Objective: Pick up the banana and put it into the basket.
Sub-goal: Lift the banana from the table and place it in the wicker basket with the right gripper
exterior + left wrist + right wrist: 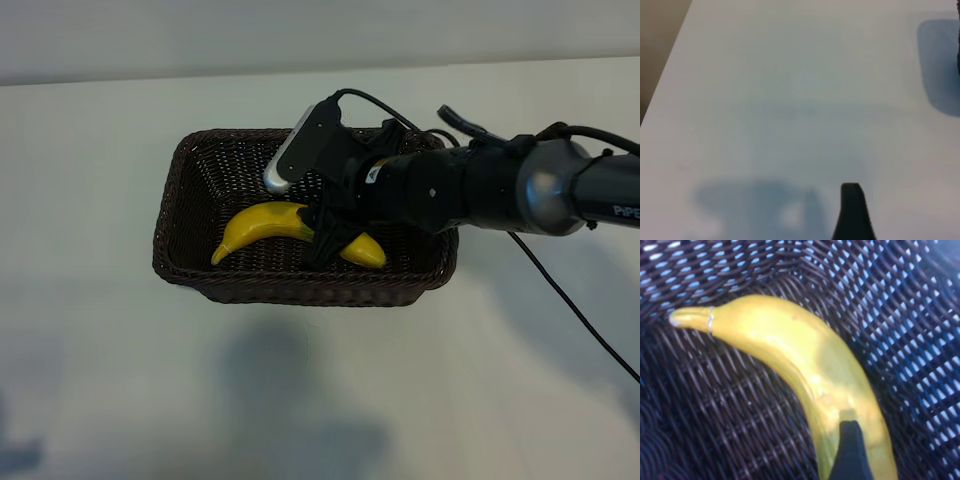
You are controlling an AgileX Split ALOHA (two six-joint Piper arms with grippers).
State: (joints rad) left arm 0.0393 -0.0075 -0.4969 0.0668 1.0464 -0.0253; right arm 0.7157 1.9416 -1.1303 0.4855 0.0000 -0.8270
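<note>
The yellow banana [262,222] lies on the floor of the dark brown woven basket [176,205], its stem end towards the left. My right gripper [330,240] reaches down into the basket over the banana's middle, its dark fingers straddling the fruit. In the right wrist view the banana [805,355] rests on the basket's weave [715,405], and one dark fingertip [850,445] stands in front of its thick end; the jaws look open. In the left wrist view one dark finger [854,212] hangs over bare table, with nothing held.
The basket stands in the middle of a pale table [320,400]. The right arm [520,190] and its cable [570,310] stretch in from the right above the basket's right end. A table edge [665,65] shows in the left wrist view.
</note>
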